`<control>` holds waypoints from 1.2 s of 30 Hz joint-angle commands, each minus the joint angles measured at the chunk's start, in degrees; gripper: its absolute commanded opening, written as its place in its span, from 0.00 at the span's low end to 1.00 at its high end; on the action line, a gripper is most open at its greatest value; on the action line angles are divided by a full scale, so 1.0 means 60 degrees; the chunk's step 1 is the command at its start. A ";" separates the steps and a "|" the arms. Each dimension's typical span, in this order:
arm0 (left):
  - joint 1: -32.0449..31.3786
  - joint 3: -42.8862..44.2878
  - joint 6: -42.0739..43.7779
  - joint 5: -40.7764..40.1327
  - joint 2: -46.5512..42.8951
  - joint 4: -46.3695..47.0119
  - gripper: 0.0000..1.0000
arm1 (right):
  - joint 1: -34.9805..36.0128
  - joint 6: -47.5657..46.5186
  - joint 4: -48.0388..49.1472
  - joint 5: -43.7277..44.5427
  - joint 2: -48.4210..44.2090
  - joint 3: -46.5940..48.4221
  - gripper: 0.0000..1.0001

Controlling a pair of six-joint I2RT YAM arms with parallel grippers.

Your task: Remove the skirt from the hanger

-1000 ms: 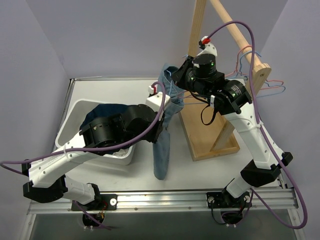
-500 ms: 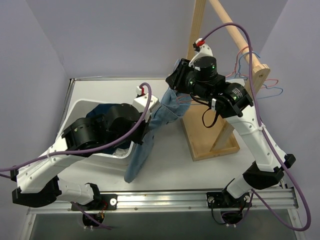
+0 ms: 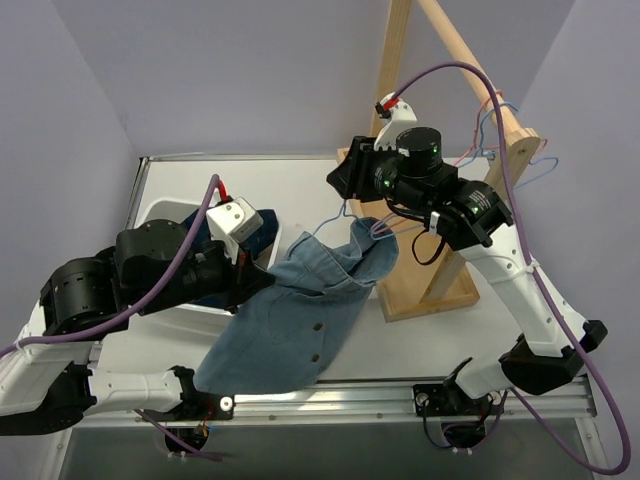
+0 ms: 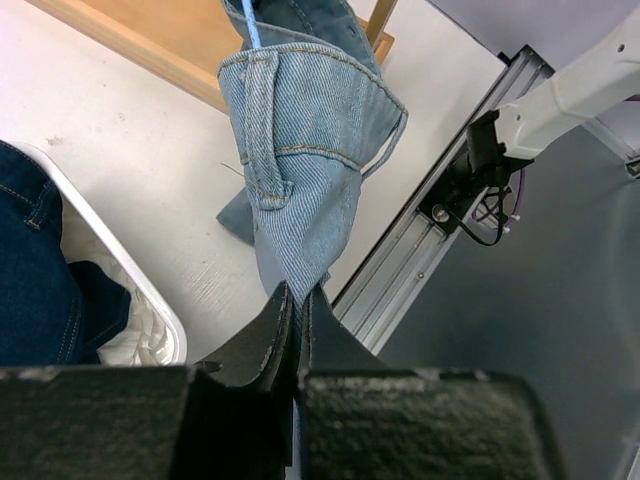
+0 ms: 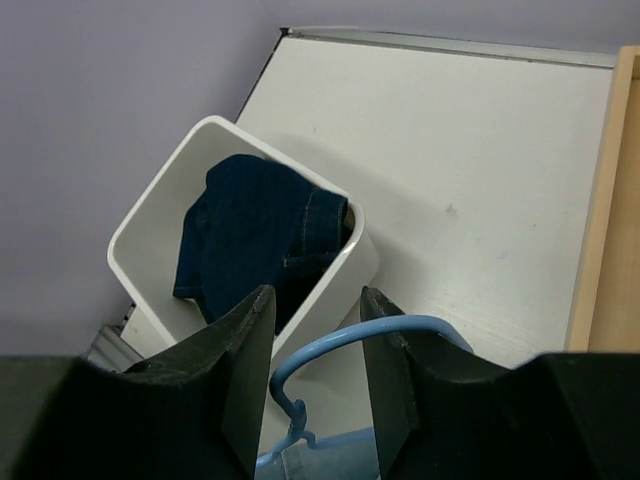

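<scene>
The skirt is in my left gripper. White fabric [image 4: 115, 330] lies in the bin under dark denim. A pink-red hanger [image 3: 467, 152] hangs on the rack's rod. My left gripper [image 4: 298, 292] is shut just below the waistband of the light-blue denim skirt [image 3: 300, 315], which spreads from the bin's side to the front rail. That garment's top still hangs on a light-blue wire hanger [image 5: 340, 345]. My right gripper [image 5: 318, 305] is open, its jaws standing either side of that hanger's hook.
A white bin [image 5: 150, 225] at the left holds a dark-blue denim garment [image 5: 260, 230]. The wooden rack's base [image 3: 420, 290] sits on the table at the right, with more wire hangers [image 3: 530, 165] on its rod. The metal front rail [image 4: 430, 240] edges the table.
My left gripper closed on the light-blue denim and pulled it left and towards the front, spreading it out. My right gripper opened around the blue hanger's hook.
</scene>
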 commanded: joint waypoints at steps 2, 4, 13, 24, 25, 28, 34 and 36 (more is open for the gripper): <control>0.0045 0.0397 -0.0197 0.0045 -0.0241 0.1042 0.02 | -0.0101 -0.0232 0.1073 -0.1083 -0.0642 -0.0554 0.36; 0.0045 0.0440 -0.0240 0.0030 -0.0197 0.1130 0.02 | -0.0101 -0.0218 0.1308 -0.1172 -0.0833 -0.0775 0.39; 0.0075 0.0324 -0.0255 0.0105 -0.0254 0.1057 0.02 | -0.0131 -0.0217 0.1442 -0.0981 -0.0864 -0.0747 0.00; 0.0075 -0.1169 -0.1207 -0.0378 -0.1221 0.1086 0.22 | -0.0131 0.0983 0.0769 -0.1141 0.0380 0.1638 0.00; 0.0075 -0.1403 -0.1367 -0.0452 -0.1280 0.1072 0.22 | -0.0145 0.1143 0.0492 -0.1201 0.0759 0.2047 0.00; 0.0075 -0.1595 -0.1514 -0.0658 -0.1470 0.1043 0.23 | -0.0131 0.1364 0.0154 -0.1319 0.1201 0.3265 0.00; 0.0075 -0.1976 -0.1822 -0.0717 -0.1837 0.1057 0.36 | -0.0452 0.1788 -0.0009 -0.1054 0.1407 0.3721 0.00; 0.0075 -0.2137 -0.1852 -0.0716 -0.1881 0.1115 0.40 | -0.0526 0.1965 0.0035 -0.1113 0.1422 0.3721 0.00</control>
